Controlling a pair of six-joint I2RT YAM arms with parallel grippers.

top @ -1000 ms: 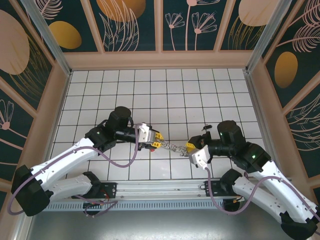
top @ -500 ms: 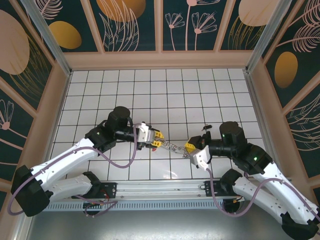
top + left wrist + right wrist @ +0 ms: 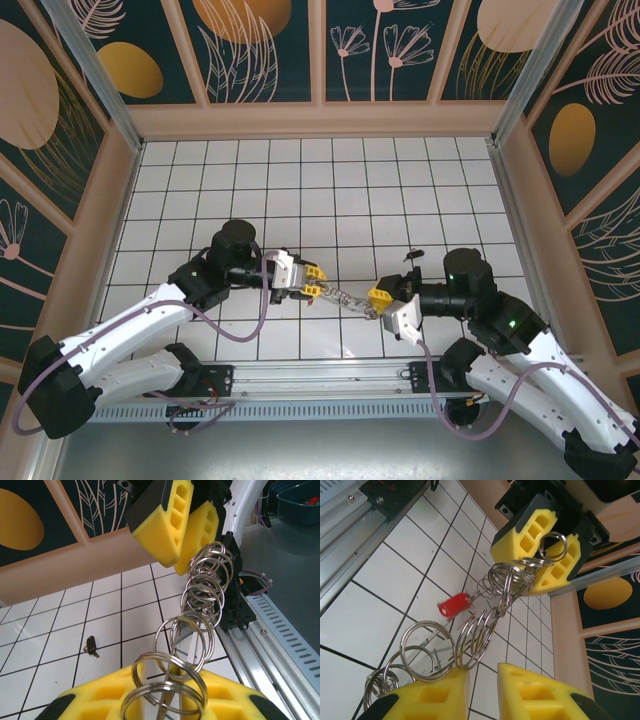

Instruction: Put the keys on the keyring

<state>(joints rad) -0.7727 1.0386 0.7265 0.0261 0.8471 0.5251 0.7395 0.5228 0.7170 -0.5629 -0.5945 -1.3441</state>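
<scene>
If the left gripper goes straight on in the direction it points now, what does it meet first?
Probably the right gripper, which faces it. The chain of rings stretched between them would only slacken.

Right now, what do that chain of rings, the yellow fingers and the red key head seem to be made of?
Chain of rings: polished silvery metal, probably steel, judging by the bright glints and doubled coils. Yellow fingers: matte plastic or dense foam with moulded hollows; I can't tell which. Red key head: looks like plastic, but it is blurred.
</scene>
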